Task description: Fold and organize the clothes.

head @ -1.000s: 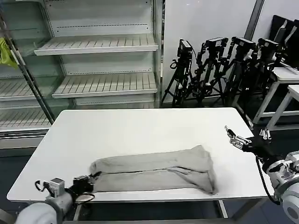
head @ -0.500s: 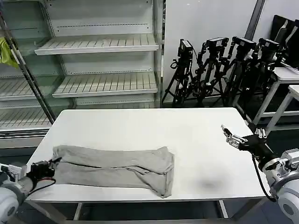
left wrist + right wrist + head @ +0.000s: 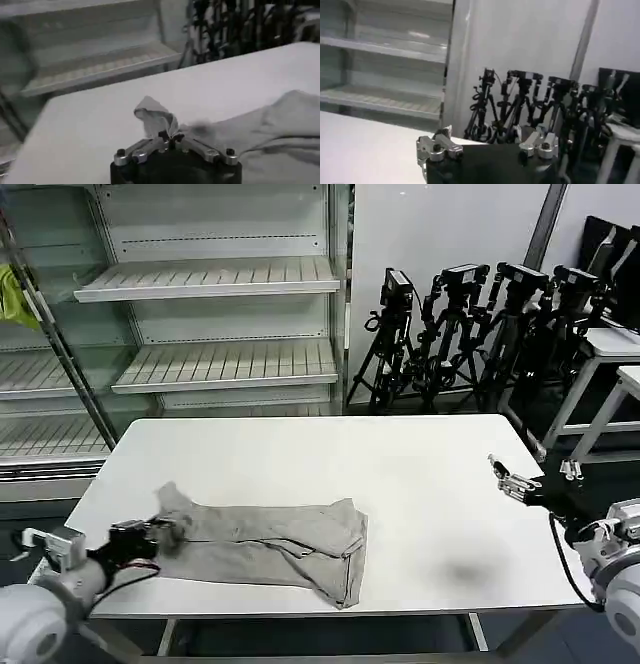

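Although the grey T-shirt [image 3: 270, 542] lies folded into a long band in the lower left of the head view, it is not yet a compact fold. The left gripper [image 3: 160, 534] is clenched on its corner; the right gripper [image 3: 512, 482] hangs released at the right edge.

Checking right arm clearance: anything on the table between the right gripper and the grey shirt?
Nothing visible. The right gripper hovers open at the table's right edge, with bare tabletop from there to the shirt. The left gripper is shut on the shirt's far corner, out of that path.
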`<control>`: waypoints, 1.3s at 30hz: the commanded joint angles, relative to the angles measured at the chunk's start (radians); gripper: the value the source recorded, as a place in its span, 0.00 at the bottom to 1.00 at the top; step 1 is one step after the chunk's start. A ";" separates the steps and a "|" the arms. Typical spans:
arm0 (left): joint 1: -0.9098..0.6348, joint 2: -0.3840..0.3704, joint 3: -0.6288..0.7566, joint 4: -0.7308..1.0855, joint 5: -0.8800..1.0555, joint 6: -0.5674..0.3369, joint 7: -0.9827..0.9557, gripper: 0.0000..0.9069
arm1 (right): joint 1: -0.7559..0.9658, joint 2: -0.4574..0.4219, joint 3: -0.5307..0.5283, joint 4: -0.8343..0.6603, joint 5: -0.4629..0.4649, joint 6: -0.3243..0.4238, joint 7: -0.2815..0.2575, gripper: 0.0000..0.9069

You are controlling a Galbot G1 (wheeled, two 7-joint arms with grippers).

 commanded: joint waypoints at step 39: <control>-0.489 -0.301 0.669 0.086 0.087 -0.002 0.009 0.06 | -0.074 -0.032 0.092 -0.096 -0.030 -0.028 0.029 1.00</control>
